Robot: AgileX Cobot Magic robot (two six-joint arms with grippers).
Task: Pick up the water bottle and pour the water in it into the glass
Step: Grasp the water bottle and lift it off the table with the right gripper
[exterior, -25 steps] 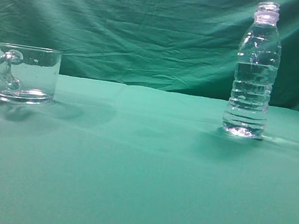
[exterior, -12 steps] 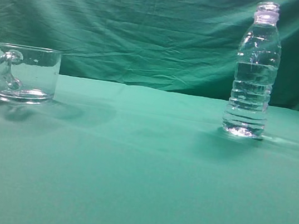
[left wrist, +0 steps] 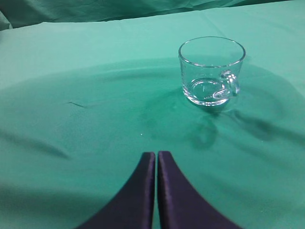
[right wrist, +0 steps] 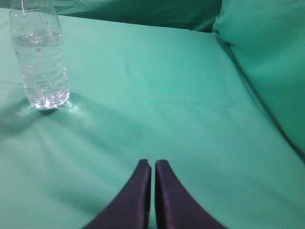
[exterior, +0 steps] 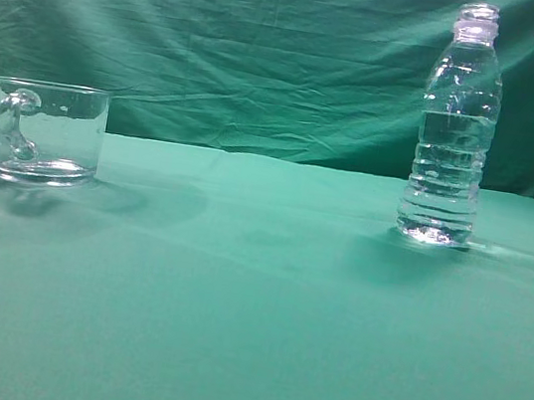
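Nothing of the task is done as far as these views show. The tall clear plastic water bottle (exterior: 454, 127), ribbed in its lower body and with its narrow threaded neck uncapped, stands upright on the green cloth-covered table (exterior: 251, 308), toward the far right of the table as the exterior view sees it. The water (exterior: 448, 162), clear and colourless, fills much of the bottle; its exact level is hard to read through the transparent wall. The short, wide clear glass mug (exterior: 44, 131) with a thick base and curved handle stands upright near the far left edge, well apart from the bottle, and looks empty in both the exterior view and the left wrist view.

Neither arm appears in the exterior view. In the left wrist view the left gripper (left wrist: 156, 164) hovers above bare cloth with its dark fingers pressed together, holding nothing, and the glass sits ahead of it and a little to the right. In the right wrist view the right gripper (right wrist: 152, 171) also has its fingers nearly touching and empty, with the bottle ahead at the upper left of its view.

Everything remains: opening a gripper, reaching the bottle, grasping its body, lifting it, carrying it across to the glass, and tilting it to pour.
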